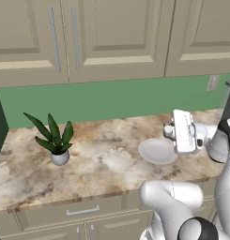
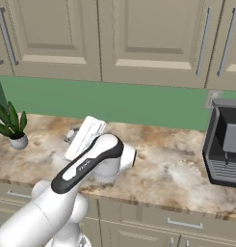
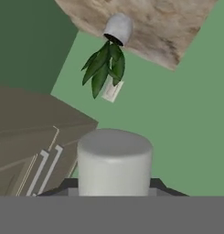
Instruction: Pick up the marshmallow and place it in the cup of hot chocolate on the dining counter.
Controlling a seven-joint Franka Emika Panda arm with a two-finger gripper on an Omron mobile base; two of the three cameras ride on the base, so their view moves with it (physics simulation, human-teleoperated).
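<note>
The hand (image 3: pixel 114 189) is clamped on the marshmallow (image 3: pixel 114 162), lifted above the worktop (image 1: pixel 97 159) beside the plate (image 1: pixel 156 151), cylinder axis lying across the fingers

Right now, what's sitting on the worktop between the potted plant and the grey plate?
Nothing. In the left base view the marbled worktop is bare between the potted plant and the grey plate.

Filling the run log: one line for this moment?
gripper: shut on marshmallow | hand above plate on worktop | plant on worktop | cup: not reached
</note>
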